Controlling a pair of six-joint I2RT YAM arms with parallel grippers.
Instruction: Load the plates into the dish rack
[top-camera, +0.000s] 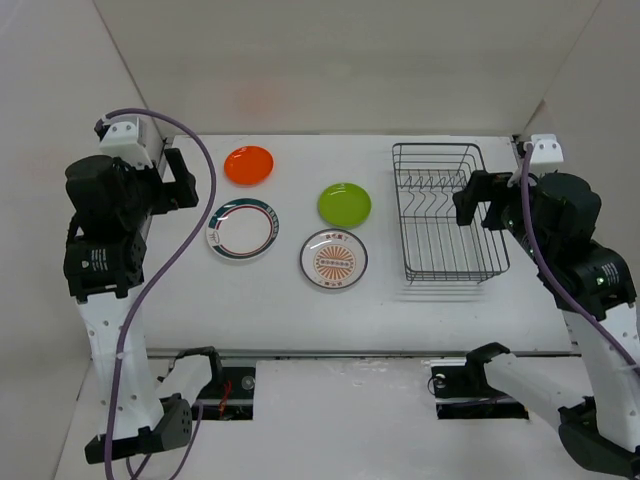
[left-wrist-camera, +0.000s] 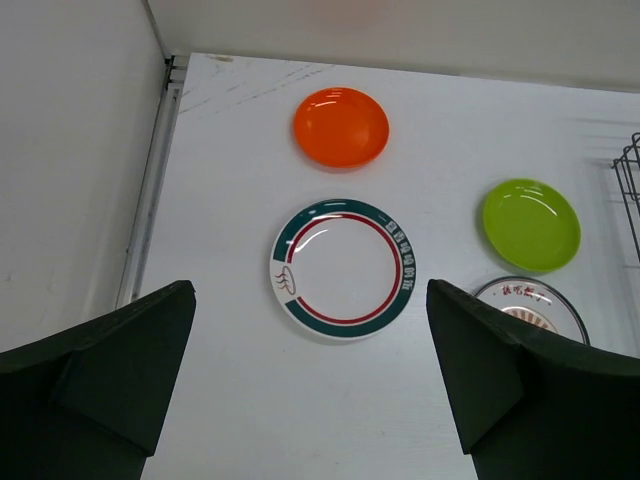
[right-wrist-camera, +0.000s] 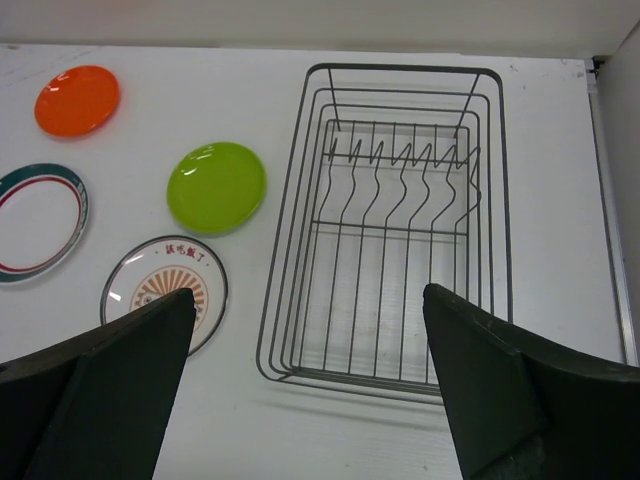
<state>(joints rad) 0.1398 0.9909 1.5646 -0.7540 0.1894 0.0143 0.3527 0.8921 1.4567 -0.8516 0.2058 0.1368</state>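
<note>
Four plates lie flat on the white table: an orange plate (top-camera: 249, 165) (left-wrist-camera: 341, 126) (right-wrist-camera: 78, 99) at the back, a lime green plate (top-camera: 344, 204) (left-wrist-camera: 531, 224) (right-wrist-camera: 216, 186), a white plate with a green-and-red rim (top-camera: 242, 229) (left-wrist-camera: 342, 267) (right-wrist-camera: 38, 221), and a white sunburst plate (top-camera: 333, 259) (left-wrist-camera: 530, 305) (right-wrist-camera: 166, 290). The black wire dish rack (top-camera: 444, 212) (right-wrist-camera: 390, 220) stands empty at the right. My left gripper (top-camera: 178, 181) (left-wrist-camera: 310, 385) is open and empty, high above the table. My right gripper (top-camera: 478, 200) (right-wrist-camera: 308, 390) is open and empty, above the rack's near end.
White walls enclose the table on the left, back and right. A purple cable (top-camera: 190, 215) hangs from the left arm. The table's left edge strip (left-wrist-camera: 150, 190) runs beside the left gripper.
</note>
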